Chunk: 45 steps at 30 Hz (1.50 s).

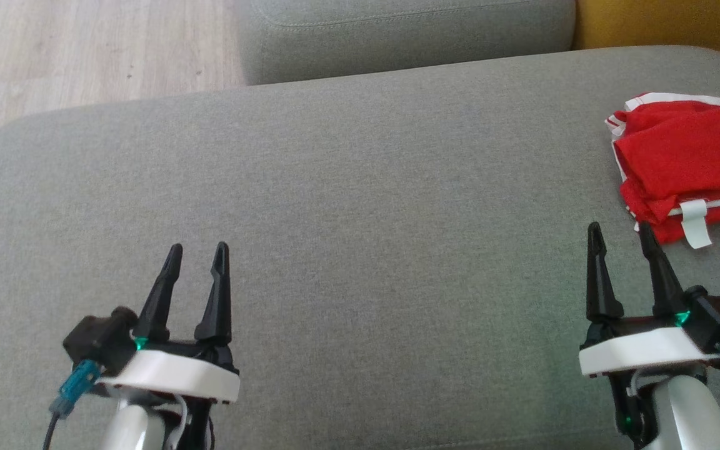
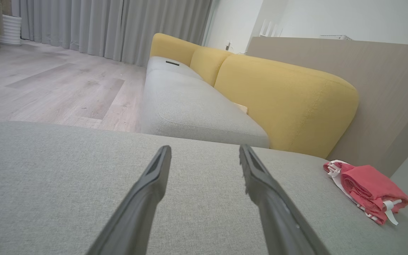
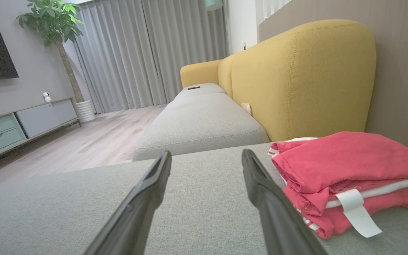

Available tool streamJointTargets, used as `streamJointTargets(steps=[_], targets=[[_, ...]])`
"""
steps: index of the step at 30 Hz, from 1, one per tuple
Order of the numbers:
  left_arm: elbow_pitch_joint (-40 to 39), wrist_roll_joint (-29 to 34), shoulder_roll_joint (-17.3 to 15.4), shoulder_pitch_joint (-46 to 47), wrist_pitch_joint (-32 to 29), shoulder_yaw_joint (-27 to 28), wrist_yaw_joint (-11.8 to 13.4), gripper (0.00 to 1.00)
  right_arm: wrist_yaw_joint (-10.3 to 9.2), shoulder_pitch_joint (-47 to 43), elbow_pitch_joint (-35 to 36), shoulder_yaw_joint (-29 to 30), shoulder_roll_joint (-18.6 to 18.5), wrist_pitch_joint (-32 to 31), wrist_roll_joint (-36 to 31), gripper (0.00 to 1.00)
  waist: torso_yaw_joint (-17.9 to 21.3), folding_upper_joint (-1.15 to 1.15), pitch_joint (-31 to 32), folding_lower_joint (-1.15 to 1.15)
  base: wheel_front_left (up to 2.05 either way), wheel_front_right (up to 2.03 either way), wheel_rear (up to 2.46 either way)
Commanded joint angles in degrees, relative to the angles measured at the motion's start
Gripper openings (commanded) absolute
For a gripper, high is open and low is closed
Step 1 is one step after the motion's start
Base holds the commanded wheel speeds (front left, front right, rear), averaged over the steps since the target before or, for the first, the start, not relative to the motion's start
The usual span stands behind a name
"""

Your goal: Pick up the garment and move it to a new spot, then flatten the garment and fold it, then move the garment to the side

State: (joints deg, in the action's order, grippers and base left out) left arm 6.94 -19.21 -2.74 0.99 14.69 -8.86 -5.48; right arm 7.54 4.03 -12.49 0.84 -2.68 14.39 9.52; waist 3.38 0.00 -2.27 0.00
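Observation:
The garment [image 1: 688, 162] is red with white trim and a white tag, lying folded in a compact stack at the far right of the grey cushion [image 1: 360, 219]. It also appears as the red garment [image 2: 367, 189] at the right of the left wrist view and the garment [image 3: 345, 177] close on the right in the right wrist view. My right gripper [image 1: 621, 231] stands open just in front and to the left of it, apart from the cloth. My left gripper [image 1: 199, 253] is open over bare cushion at the lower left, with nothing between its fingers.
A second grey seat cushion [image 1: 397, 37] adjoins beyond, with yellow backrests [image 2: 282, 102] along the right. Wooden floor [image 1: 85, 50] lies past the cushion's far left edge. A wood-panel wall [image 2: 384, 88] stands behind the garment. A TV cabinet [image 3: 16, 127] and a potted plant [image 3: 58, 24] are across the room.

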Motion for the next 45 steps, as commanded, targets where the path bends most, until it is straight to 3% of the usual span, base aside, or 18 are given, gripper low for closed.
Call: streamJointTargets(steps=[1, 13, 28, 29, 34, 45], targets=[[-2.3, 0.2, -0.1, 2.5, 0.3, 1.7, 0.4, 1.00, -0.05, 1.6, 2.2, -1.2, -0.2, 0.6, -0.1, 1.00, -0.1, 0.00, 0.0, 0.00, 0.00, 0.00, 0.00], [-1.7, 0.6, -0.1, 2.0, 0.3, 2.2, 3.4, 1.00, -0.05, 2.2, 1.8, -2.3, -0.2, 0.6, -0.4, 1.00, -0.4, 0.00, 0.1, 0.00, 0.00, 0.00, 0.00], [-1.6, 1.6, -0.1, 2.5, 0.3, 3.2, 5.1, 1.00, -0.05, 2.6, 1.7, -3.3, -0.2, 0.6, 0.5, 1.00, -0.5, 0.00, -0.7, 0.00, 0.00, 0.00, 0.00], [0.3, 1.8, 0.0, 0.2, 0.0, 0.8, 5.0, 0.00, 0.00, 0.1, -0.1, -1.9, 0.0, 0.0, 0.1, 0.00, -0.5, 0.00, -0.7, 0.00, 0.00, 0.00, 0.00], [3.1, 1.2, 0.0, -0.7, -0.2, 0.4, 4.9, 0.00, 0.00, -0.8, -2.6, -2.1, 0.1, -0.1, 0.8, 0.00, -0.5, 0.00, -0.7, 0.01, 0.00, 0.00, 0.00], [3.5, -6.3, -0.2, -0.1, -2.1, 1.6, 4.3, 0.00, -0.01, -0.5, -2.5, -1.7, -0.3, -1.9, 9.1, 0.00, -0.8, 0.00, -0.4, 0.01, 0.00, 0.00, 0.00]])
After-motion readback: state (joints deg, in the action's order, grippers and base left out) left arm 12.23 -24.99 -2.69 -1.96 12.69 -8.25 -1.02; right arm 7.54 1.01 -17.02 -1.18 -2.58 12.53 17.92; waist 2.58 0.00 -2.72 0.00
